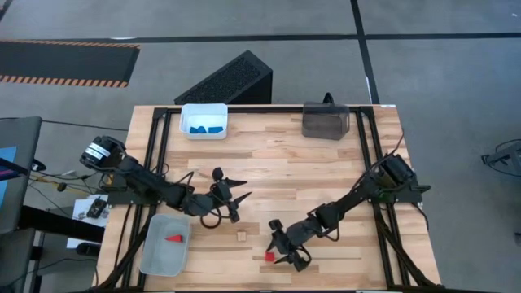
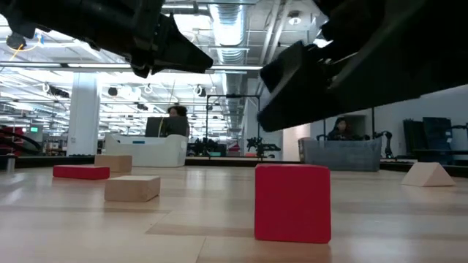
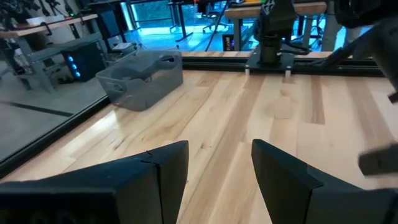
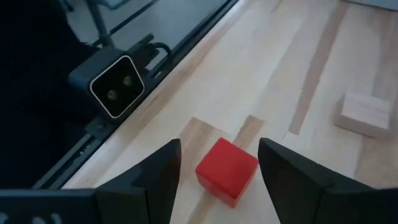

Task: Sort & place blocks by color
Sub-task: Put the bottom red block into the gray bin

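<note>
A pale wooden surface [image 1: 293, 155] is filling the lower middle of the overhead picture, carrying three bins and a few scattered blocks. Along its far edge, a white bin [image 1: 204, 120] is holding blue blocks, and a dark tinted bin [image 1: 326, 120] is sitting toward the far right corner. A clear grey bin [image 1: 165, 244] at the near left corner is holding one red piece.

Two dark arms are reaching inward. The left hand [image 1: 232, 197] is waiting left of the middle, its fingers spread over bare wood. The right hand [image 1: 284, 244] is hovering near the near edge, fingers spread with nothing held, straddling a red cube [image 4: 227, 170].

The cube is likely light, stiff and smooth (flat sides should suit a pinch across two opposite faces, near mid-height).

A plain wood block [image 1: 241, 236] is lying just left of the cube.

The level view is showing a flat red block [image 2: 81, 172] and a wooden wedge [image 2: 428, 174], both hard to make out from above. Only the right wrist view is showing the cube centred between the fingers.
</note>
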